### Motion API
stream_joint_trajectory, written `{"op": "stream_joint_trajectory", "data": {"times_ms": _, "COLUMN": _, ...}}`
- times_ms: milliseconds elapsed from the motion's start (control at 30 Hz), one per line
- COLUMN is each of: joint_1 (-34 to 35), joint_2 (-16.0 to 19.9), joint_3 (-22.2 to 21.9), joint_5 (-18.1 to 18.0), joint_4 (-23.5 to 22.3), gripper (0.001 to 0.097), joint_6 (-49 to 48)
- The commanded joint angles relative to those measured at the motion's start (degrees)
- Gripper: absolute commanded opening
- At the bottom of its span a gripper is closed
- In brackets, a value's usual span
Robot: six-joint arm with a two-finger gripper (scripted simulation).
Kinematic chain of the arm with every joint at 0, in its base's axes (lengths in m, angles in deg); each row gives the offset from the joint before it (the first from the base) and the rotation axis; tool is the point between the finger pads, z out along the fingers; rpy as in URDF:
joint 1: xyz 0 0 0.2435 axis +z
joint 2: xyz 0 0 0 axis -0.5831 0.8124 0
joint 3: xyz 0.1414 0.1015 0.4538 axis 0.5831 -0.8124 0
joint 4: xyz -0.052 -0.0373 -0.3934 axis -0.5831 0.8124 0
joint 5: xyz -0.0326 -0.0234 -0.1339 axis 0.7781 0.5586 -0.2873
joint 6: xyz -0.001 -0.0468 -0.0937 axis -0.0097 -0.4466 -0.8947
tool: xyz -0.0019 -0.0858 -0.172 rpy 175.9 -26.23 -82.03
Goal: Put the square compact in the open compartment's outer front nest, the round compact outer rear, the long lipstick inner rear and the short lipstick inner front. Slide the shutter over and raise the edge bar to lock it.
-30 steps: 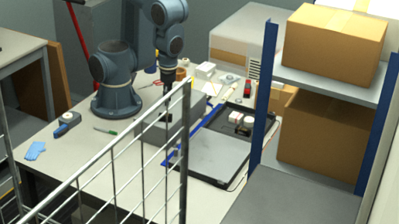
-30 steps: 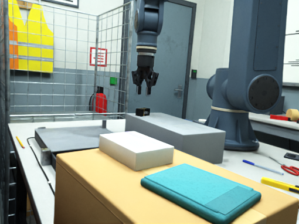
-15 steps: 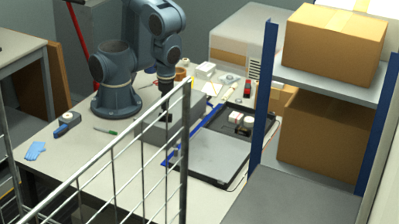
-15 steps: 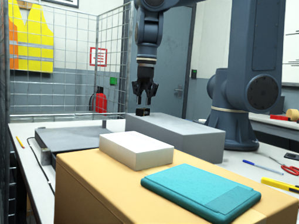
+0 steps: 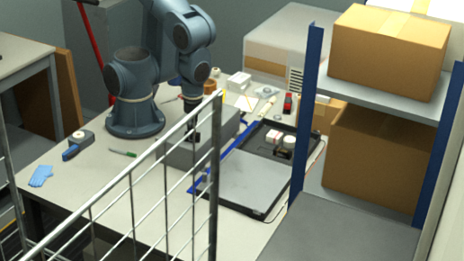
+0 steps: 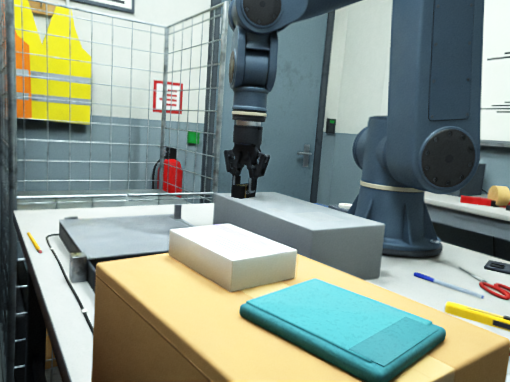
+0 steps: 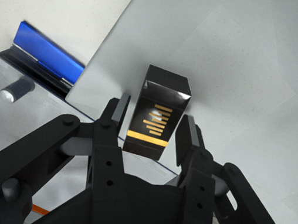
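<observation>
A short black lipstick [image 7: 157, 113] with gold stripes lies on top of a grey block [image 5: 198, 135], near the block's edge. My gripper [image 7: 152, 129] is open and straddles the lipstick [image 6: 240, 190] without holding it. To the right lies the black tray [image 5: 281, 141]; its open compartment holds a white square compact [image 5: 274, 136], a round compact [image 5: 289, 141] and a dark item [image 5: 282, 153]. The grey shutter [image 5: 254, 180] covers the tray's near half, and a blue edge bar [image 5: 225, 155] runs along its left side.
Blue shelving [image 5: 310, 108] with cardboard boxes [image 5: 386, 49] stands right of the tray. A metal railing [image 5: 135, 180] crosses the near side. A cardboard box [image 6: 280, 325] carries a white block [image 6: 232, 255] and a teal pad [image 6: 342, 325]. Small tools lie about the table.
</observation>
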Motion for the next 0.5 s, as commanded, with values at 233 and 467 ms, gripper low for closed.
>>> {"op": "stream_joint_trajectory", "data": {"times_ms": 233, "joint_1": -0.01, "joint_2": 0.02, "joint_3": -0.08, "joint_5": 0.0, "joint_4": -0.17, "gripper": 0.052, "joint_6": -0.01}}
{"op": "stream_joint_trajectory", "data": {"times_ms": 467, "joint_1": -0.01, "joint_2": 0.03, "joint_3": -0.1, "joint_5": 0.0, "joint_4": -0.19, "gripper": 0.047, "joint_6": -0.01}}
